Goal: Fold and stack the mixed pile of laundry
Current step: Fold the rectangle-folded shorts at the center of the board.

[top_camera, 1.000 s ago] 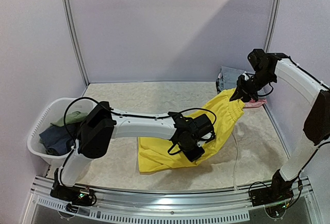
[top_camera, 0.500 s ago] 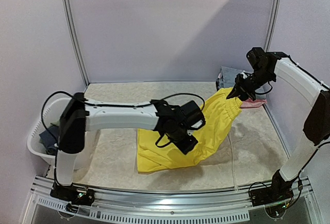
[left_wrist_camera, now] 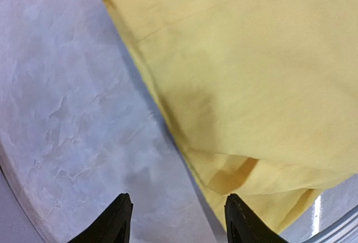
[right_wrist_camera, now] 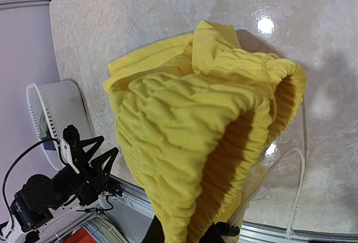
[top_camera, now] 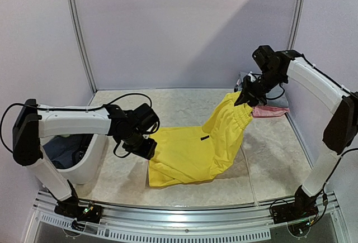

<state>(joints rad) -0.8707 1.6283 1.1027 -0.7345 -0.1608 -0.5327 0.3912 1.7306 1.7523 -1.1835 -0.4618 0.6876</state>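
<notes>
Right pincer point(top_camera: 244, 99) clenched on yellow shorts point(top_camera: 187, 156) (waistband aloft); left pincer point(top_camera: 147, 147) released beside hem

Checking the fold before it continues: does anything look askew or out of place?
Yes. The yellow shorts hang lopsided: the right gripper holds the bunched waistband up at far right, while the legs trail rumpled on the table. The left gripper is open beside them, holding nothing.
</notes>
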